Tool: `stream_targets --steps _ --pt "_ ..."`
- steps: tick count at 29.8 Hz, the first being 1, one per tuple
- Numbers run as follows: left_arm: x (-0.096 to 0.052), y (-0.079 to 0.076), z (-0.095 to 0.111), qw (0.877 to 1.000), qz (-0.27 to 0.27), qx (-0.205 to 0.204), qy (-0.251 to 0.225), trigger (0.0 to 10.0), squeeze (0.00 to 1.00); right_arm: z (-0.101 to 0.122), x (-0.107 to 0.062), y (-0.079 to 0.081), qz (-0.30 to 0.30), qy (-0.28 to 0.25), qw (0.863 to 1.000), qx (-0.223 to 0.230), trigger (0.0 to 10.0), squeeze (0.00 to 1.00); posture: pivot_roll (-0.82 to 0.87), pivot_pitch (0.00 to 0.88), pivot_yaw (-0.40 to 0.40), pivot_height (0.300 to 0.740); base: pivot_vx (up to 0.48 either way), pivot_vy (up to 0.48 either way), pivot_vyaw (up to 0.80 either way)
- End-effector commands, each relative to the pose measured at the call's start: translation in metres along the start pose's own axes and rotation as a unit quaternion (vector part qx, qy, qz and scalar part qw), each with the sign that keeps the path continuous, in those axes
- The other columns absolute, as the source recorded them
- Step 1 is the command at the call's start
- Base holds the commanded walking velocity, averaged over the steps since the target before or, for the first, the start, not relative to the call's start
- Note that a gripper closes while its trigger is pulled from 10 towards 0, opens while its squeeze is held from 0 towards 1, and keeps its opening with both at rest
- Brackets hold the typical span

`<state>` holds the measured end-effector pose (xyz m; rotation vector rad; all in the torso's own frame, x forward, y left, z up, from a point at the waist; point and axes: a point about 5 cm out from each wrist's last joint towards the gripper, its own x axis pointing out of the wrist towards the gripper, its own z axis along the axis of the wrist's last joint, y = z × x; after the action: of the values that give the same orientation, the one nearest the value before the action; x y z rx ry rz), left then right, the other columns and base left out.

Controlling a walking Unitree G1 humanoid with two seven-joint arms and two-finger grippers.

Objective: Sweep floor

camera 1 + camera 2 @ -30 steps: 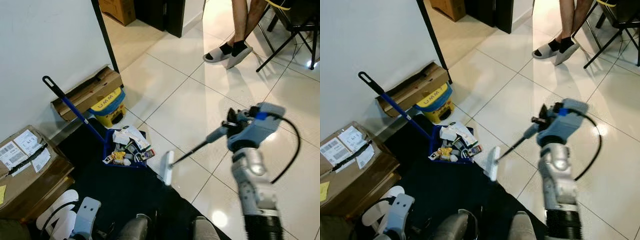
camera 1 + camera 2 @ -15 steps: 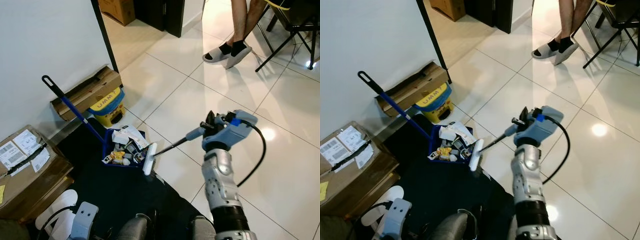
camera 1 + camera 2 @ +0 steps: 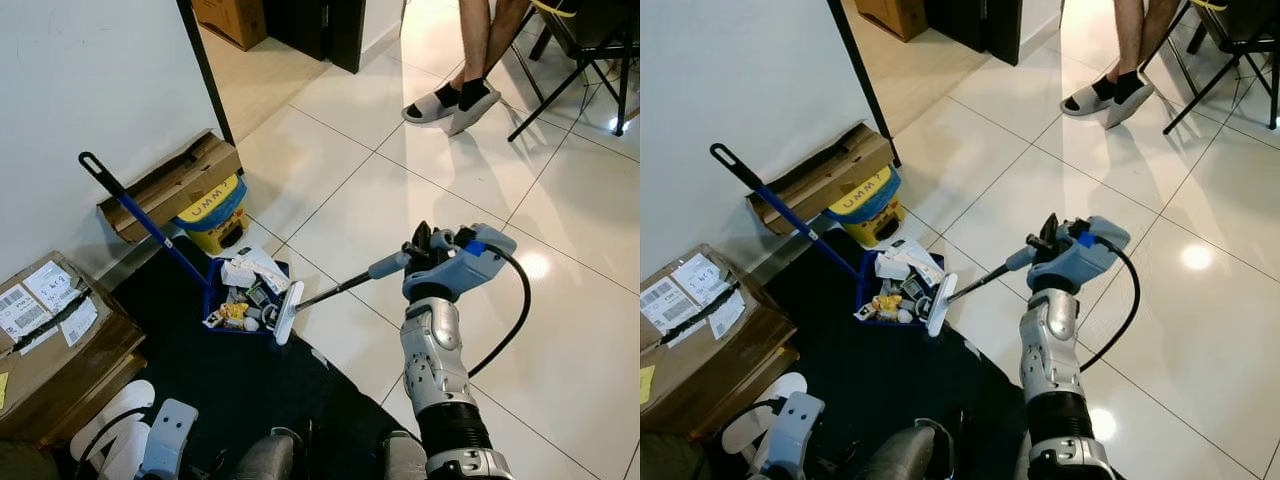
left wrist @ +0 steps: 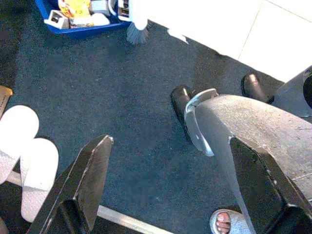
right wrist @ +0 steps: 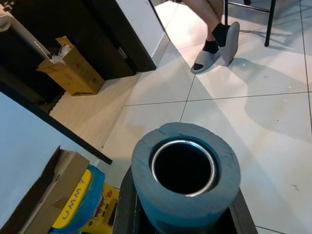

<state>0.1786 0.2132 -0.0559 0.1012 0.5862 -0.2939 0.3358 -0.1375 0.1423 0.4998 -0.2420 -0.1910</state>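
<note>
We hold the small hand brush with its slim dark metal shaft and white bristle head in our right gripper, whose fingers are closed around the grey foam grip at the far end of the shaft; the white head rests at the open lip of the blue plastic long-handled dustpan, which sits on the dark carpet mat where it meets the glossy white tiled floor and is already full of paper scraps and wrappers. We judge the brush light and stiff, with soft bristles that bend under pressure, so the foam grip is the right place to hold it: it gives friction where the bare shaft would slip and twist. The dustpan looks light too, and could slide if pushed hard. Our left gripper hangs idle low over the mat with its fingers spread wide. The left wrist view adds the bristle tips touching the mat just beside the pan's edge and a pair of white slippers; the right wrist view looks down the hollow end of the foam grip toward a person's sandalled foot.
</note>
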Motion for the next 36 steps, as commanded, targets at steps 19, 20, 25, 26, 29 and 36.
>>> stream_targets --steps 19,20,25,26,29,36 --pt "0.003 -0.006 -0.007 1.0 0.006 -0.018 0.023 10.0 0.0 0.003 -0.002 0.063 0.074 -0.012 0.988 0.134 10.0 0.0 -0.04 0.31 0.073 0.74 0.0 0.0 0.0" --pt "0.003 -0.006 -0.007 1.0 0.006 -0.018 0.023 10.0 0.0 0.003 -0.002 0.063 0.074 -0.012 0.988 0.134 10.0 0.0 -0.04 0.31 0.073 0.74 0.0 0.0 0.0" --pt "0.006 -0.007 -0.005 0.999 0.008 -0.019 0.025 10.0 0.0 0.004 -0.002 0.063 0.08 -0.011 0.988 0.129 10.0 0.0 -0.05 0.294 0.069 0.74 0.0 0.0 0.0" --pt "0.006 -0.007 -0.005 0.999 0.008 -0.019 0.025 10.0 0.0 0.004 -0.002 0.063 0.08 -0.011 0.988 0.129 10.0 0.0 -0.05 0.294 0.069 0.74 0.0 0.0 0.0" --pt "0.009 -0.008 -0.003 0.999 0.011 -0.022 0.029 10.0 0.0 0.01 -0.003 0.06 0.084 -0.015 0.988 0.132 10.0 0.0 -0.08 0.256 0.057 0.74 0.0 0.0 0.0" --pt "0.015 -0.01 0.0 0.999 0.015 -0.029 0.039 10.0 0.0 0.022 -0.004 0.056 0.094 -0.022 0.986 0.139 10.0 0.0 -0.1 0.215 0.046 0.74 0.0 0.0 0.0"
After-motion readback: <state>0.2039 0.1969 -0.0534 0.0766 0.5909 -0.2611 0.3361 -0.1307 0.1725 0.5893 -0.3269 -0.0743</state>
